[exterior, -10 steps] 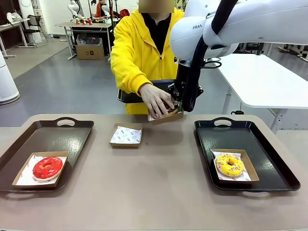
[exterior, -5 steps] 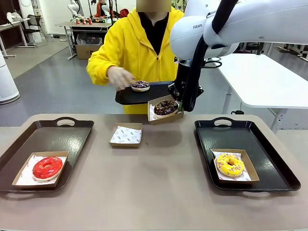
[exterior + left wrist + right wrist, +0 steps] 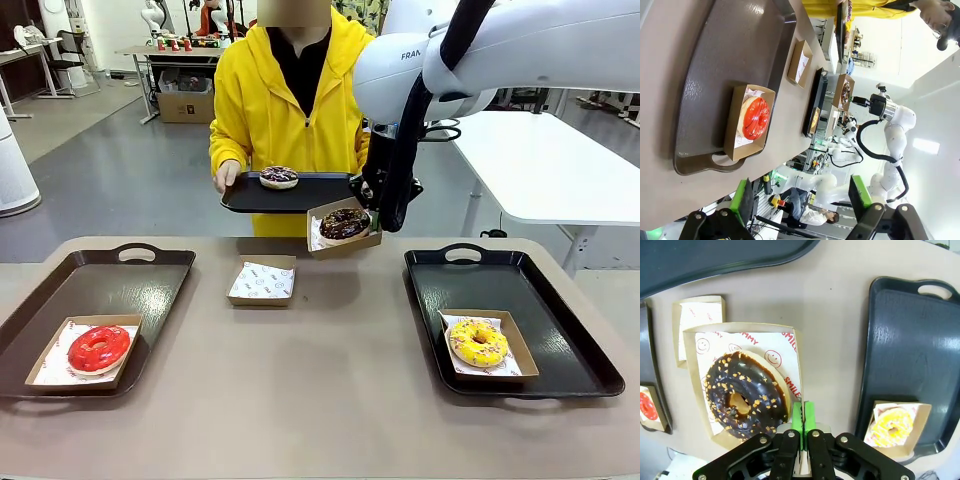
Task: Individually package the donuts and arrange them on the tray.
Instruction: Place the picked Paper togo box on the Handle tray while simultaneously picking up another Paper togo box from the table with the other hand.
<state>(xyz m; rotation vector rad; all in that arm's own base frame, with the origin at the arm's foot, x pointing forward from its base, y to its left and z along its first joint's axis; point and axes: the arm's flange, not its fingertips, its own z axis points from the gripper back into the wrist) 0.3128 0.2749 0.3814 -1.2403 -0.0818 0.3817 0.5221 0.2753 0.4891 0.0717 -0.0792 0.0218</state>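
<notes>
One dark chocolate ring donut with sprinkles (image 3: 745, 392) sits in a shallow paper-lined cardboard box (image 3: 715, 342), held above the desk (image 3: 330, 380) by the right jaws, clamped on its thin wall. Probably light, soft, smear-prone: grip cardboard only, keep level. Left jaws stand apart.

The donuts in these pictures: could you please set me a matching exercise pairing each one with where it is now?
1. red donut
2. yellow donut
3. chocolate donut
4. white-flecked donut

A. on the raised tray the person holds
B. boxed, on the right tray
C. in the box gripped by the right gripper
D. boxed, on the left tray

Pairs: 1-D, 2-B, 3-C, 4-A
</notes>
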